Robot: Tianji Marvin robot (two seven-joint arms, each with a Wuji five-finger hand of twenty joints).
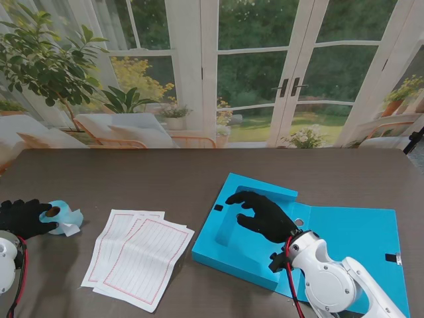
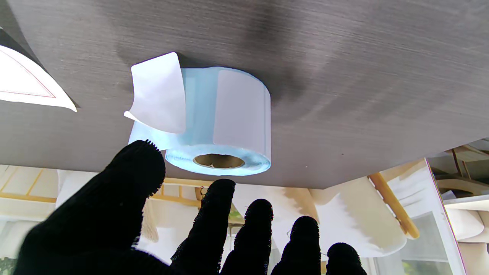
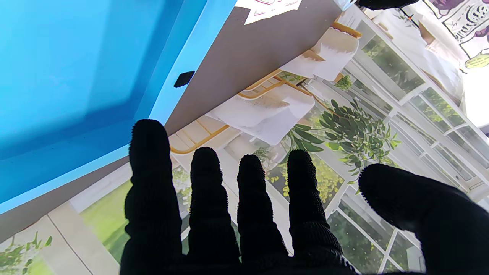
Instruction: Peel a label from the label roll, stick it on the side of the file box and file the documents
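Nearest me, the right hand [image 1: 264, 216] hovers spread and empty over the open blue file box [image 1: 344, 232]. The ruled documents [image 1: 140, 255] lie unfiled alongside. At the far left, the left hand [image 1: 23, 218], fingers apart, reaches the label roll [image 1: 61, 216]; pinching its lifted label [image 2: 158, 93] looks next.

Label roll [image 1: 58, 216] far left, documents [image 1: 140, 255] in the middle, file box [image 1: 311, 238] right

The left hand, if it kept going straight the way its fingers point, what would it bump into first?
Most likely the label roll. The left hand sits right beside it, fingers aimed at it in the left wrist view. Whether they already touch is unclear.
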